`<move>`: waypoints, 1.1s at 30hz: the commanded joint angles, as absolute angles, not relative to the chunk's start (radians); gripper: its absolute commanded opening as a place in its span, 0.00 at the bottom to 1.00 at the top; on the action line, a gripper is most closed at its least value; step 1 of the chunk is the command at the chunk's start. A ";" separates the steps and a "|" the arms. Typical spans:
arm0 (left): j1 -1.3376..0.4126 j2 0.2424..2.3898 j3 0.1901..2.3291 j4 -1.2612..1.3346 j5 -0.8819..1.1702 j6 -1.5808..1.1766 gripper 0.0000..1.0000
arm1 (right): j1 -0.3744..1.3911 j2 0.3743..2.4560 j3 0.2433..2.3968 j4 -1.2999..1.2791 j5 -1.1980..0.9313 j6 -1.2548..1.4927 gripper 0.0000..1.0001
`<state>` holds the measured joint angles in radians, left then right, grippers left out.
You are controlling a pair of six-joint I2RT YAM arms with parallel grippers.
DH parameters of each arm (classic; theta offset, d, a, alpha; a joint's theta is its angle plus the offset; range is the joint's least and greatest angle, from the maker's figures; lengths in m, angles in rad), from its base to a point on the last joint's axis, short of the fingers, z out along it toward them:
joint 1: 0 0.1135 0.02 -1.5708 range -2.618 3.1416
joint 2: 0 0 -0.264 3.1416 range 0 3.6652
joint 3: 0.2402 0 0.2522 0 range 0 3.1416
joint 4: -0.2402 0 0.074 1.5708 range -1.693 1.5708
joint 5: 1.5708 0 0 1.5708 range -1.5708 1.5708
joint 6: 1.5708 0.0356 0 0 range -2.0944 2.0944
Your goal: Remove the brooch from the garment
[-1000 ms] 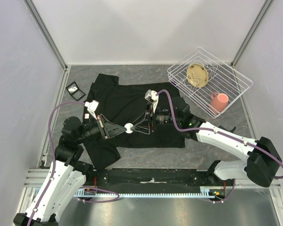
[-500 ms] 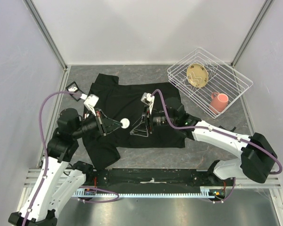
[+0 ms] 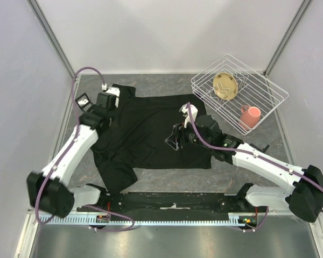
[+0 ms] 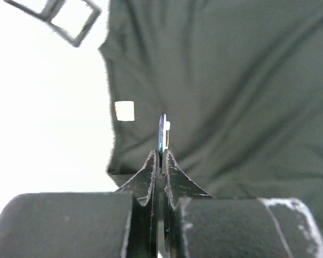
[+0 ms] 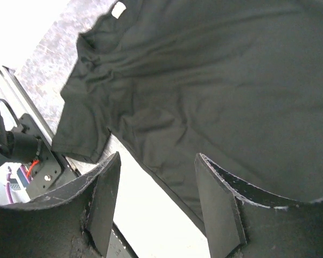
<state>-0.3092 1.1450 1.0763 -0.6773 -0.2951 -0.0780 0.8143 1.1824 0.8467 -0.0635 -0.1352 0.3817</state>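
At far left I see a small black-framed square (image 3: pixel 84 102) on the grey bench (image 3: pixel 231 177); near it my left gripper (image 4: pixel 160 157) is pinched fully closed on the brooch (image 4: pixel 162 129), a thin disc seen edge-on, held above the left edge of the garment (image 3: pixel 145 129); the black T-shirt lies spread across the middle of the bench; over its right half my right gripper (image 5: pixel 157 157) hovers with its fingers spread wide, holding nothing; at far right a white wire basket (image 3: pixel 274 91) holds a tan dish (image 3: pixel 225 86) and a pink cup (image 3: pixel 250 115).
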 commanded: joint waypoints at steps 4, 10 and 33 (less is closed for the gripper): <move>-0.302 1.486 1.205 -0.401 -0.745 0.277 0.02 | 0.818 1.147 0.752 -0.025 -0.141 0.402 0.66; -0.230 1.757 1.351 -0.192 -0.845 0.527 0.02 | 0.818 1.106 0.721 -0.011 -0.155 0.397 0.66; -0.061 2.132 1.543 -0.136 -0.813 0.572 0.02 | 0.765 1.052 0.729 -0.049 -0.170 0.327 0.69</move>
<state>-0.0704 2.0926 1.4845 -0.1532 -0.8047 0.5560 0.7681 1.0565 0.7113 -0.0692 -0.1600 0.3344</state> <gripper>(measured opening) 0.033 0.688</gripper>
